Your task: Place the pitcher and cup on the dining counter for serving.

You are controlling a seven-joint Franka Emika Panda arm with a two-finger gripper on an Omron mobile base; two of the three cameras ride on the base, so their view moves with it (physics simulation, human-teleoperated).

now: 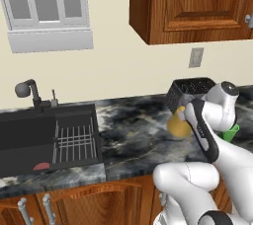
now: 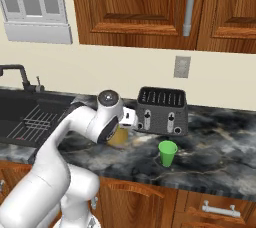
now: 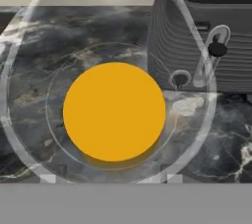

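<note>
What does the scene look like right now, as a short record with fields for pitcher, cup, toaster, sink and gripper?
pitcher: amber, upright on the marble worktop just left of the toaster, seen from straight above in the hand view
cup: green, upright on the worktop in front of the toaster, untouched
toaster: black, at the back wall
sink: dark basin with rack, left of the pitcher
gripper: directly over the pitcher; fingers hidden, grip cannot be told

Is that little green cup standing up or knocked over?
Upright: the cup stands on the marble worktop, open mouth upward, in front of the toaster.
</note>
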